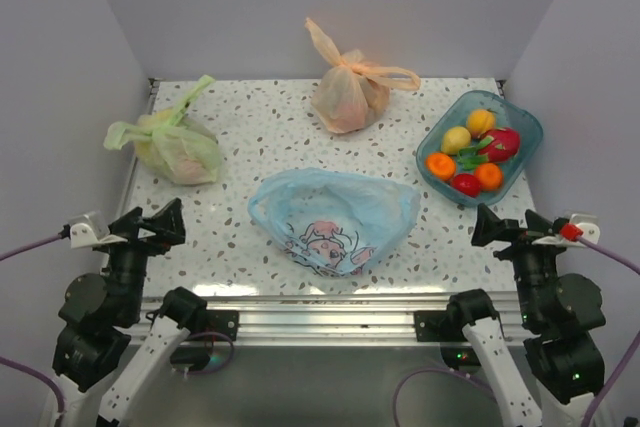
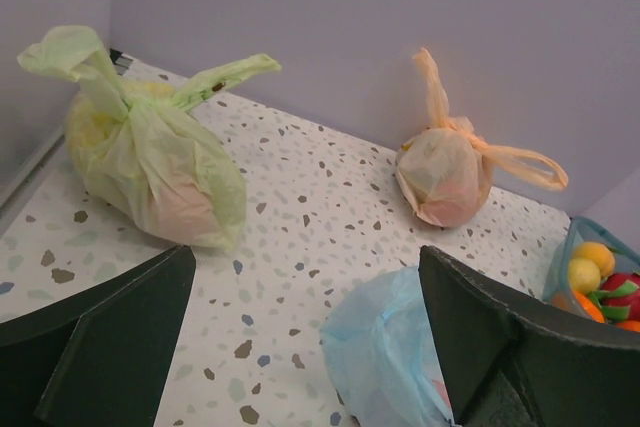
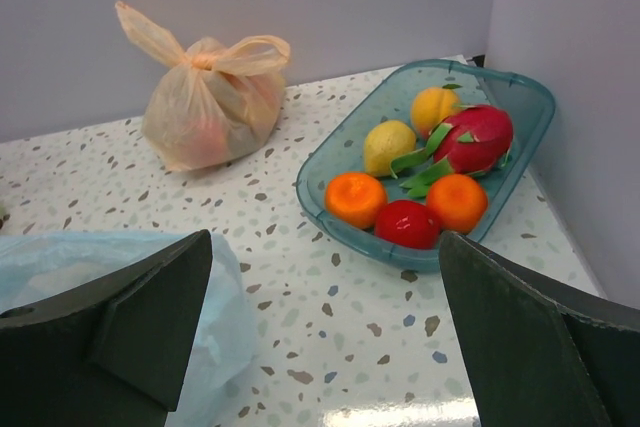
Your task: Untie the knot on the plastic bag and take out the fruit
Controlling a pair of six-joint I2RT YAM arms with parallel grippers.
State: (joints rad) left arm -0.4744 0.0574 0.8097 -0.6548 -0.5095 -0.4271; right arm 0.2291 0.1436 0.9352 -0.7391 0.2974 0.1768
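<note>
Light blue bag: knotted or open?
Open. The thin light blue printed plastic bag lies flat and slack, mouth untied; the toy fruits sit in the teal plastic tray.

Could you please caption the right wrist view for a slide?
Open right gripper faces a teal plastic tray of toy fruit, a knotted orange plastic bag beyond.

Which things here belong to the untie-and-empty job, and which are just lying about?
Job: light blue bag, lying slack; fruit, in the teal tray.
Lying about: green bag, orange bag, both knotted.
</note>
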